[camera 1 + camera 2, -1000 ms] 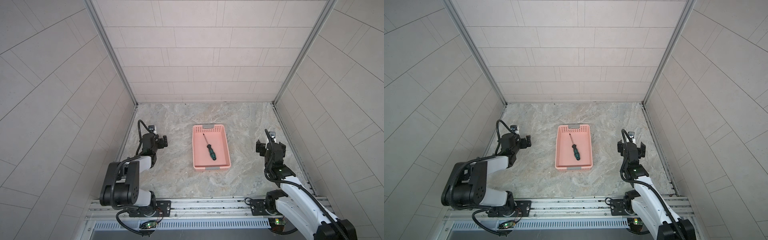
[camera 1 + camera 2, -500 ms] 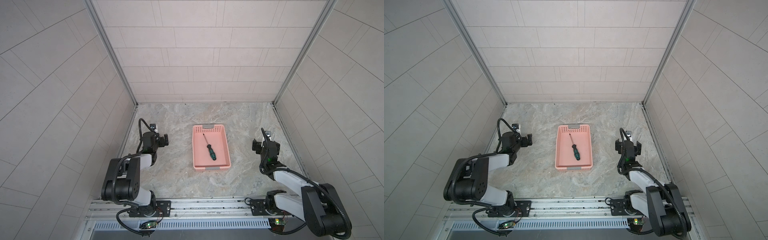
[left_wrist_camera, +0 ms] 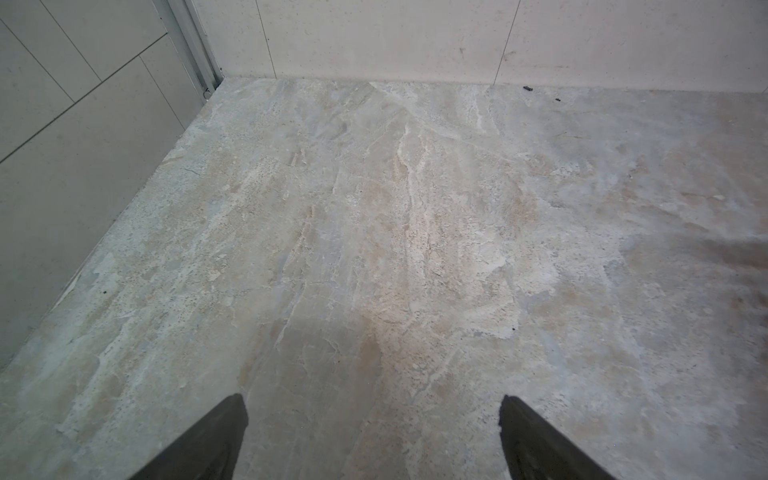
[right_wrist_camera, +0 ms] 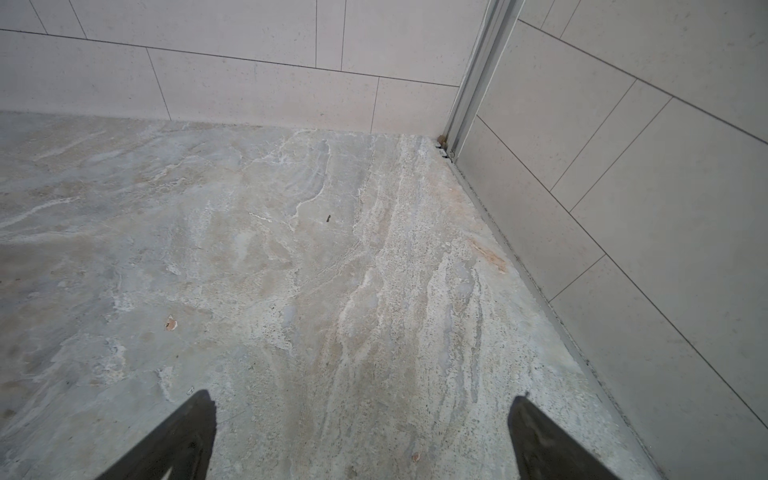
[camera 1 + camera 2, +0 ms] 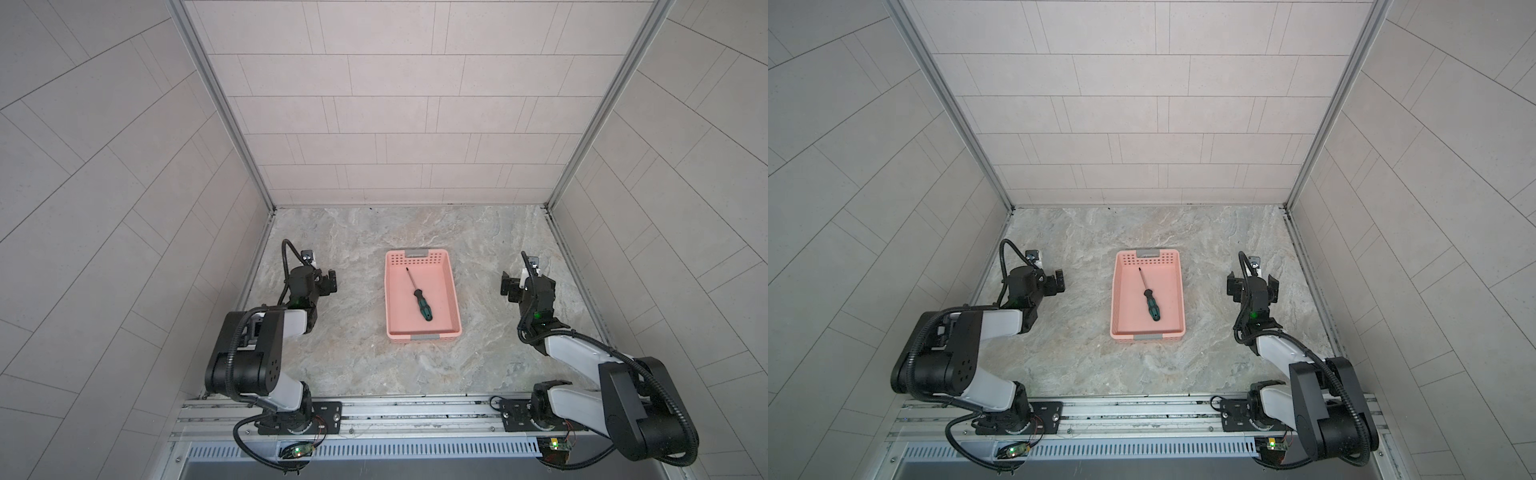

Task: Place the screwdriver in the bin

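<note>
The screwdriver point(image 5: 420, 300) point(image 5: 1150, 301), teal and black handled, lies diagonally on the floor of the salmon-pink bin point(image 5: 390, 291) point(image 5: 1113, 291) at the table's middle, its shaft pointing to the far end. My left gripper point(image 5: 331, 282) point(image 5: 1059, 282) hovers low well left of the bin, open and empty. In the left wrist view the left gripper point(image 3: 372, 405) has only bare table between its fingers. My right gripper point(image 5: 524, 279) point(image 5: 1252, 282) stays well right of the bin. The right wrist view shows the right gripper point(image 4: 363, 401) open over bare table too.
Tiled walls close the table on the left point(image 3: 83, 166), the far side and the right point(image 4: 623, 208). Both arms are folded low near the front rail point(image 5: 415, 411). Marbled table surface point(image 5: 357, 357) surrounds the bin.
The right arm has folded down toward its base, its gripper drifting slightly farther back. The left gripper shifted a little toward the bin. Screwdriver and bin have not moved.
</note>
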Motion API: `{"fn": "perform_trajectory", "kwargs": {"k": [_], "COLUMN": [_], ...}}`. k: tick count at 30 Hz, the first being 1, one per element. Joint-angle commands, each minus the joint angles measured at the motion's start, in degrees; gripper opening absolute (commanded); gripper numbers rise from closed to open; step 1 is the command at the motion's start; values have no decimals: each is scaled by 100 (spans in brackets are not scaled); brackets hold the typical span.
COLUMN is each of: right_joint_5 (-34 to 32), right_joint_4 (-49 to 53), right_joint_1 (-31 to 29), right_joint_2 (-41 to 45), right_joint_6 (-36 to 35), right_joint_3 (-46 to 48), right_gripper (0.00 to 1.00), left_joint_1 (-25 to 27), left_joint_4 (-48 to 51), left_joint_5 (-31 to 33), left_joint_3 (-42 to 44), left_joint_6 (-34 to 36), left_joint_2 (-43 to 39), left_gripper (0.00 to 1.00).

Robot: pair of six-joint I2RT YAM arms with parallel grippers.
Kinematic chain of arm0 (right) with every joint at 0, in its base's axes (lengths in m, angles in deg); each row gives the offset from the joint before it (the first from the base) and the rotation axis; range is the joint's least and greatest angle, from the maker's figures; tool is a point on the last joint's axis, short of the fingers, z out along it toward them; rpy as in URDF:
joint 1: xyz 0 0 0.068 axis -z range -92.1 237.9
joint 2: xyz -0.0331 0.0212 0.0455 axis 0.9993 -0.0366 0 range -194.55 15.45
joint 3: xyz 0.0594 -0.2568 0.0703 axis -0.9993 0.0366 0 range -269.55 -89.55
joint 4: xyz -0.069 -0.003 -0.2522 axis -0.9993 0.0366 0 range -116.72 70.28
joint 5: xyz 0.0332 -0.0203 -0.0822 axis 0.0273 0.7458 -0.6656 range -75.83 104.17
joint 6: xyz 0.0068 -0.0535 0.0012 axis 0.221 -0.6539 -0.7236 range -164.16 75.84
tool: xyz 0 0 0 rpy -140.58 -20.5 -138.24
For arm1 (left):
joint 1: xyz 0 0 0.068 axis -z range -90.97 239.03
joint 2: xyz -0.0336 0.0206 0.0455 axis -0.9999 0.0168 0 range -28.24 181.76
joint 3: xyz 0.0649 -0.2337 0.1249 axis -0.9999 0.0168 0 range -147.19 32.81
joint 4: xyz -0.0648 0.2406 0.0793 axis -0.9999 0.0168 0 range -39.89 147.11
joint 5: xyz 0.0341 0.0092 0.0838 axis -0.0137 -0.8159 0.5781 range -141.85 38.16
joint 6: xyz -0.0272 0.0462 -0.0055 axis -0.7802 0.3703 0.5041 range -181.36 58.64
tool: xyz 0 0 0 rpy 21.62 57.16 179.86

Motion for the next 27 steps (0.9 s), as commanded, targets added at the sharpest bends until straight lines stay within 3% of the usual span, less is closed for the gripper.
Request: {"fn": "perform_trajectory", "kwargs": {"k": [1,8,16,18,19,27], "right_joint_5": [54,299,591,650,667,554], "right_joint_4": [-51,-526,-1307,-873,-1185,-862], "right_joint_1": [27,47,130,185,200,152], "right_joint_2": [82,-380,-1961,-1795,-1845,-1822], "right_joint_6": [-36,-13,-157,4,-29,9], "right_joint_3": [44,-33,-517,-604,-491,-621], "right_gripper": [100,100,100,100,100,100], "left_joint_1": [-72,-67,-53,-48,-45,-36], "left_joint_4": [-241,-172,-180,-180,-180,-190], "left_joint_5": [-123,-118,-124,-122,-124,-104], "left_joint_3": [27,-28,-28,-28,-28,-13], "left_joint_6": [-13,-4,-1,-3,-3,5], "left_joint_2": [24,61,63,55,54,37], "left_gripper": [100,100,100,100,100,100]}}
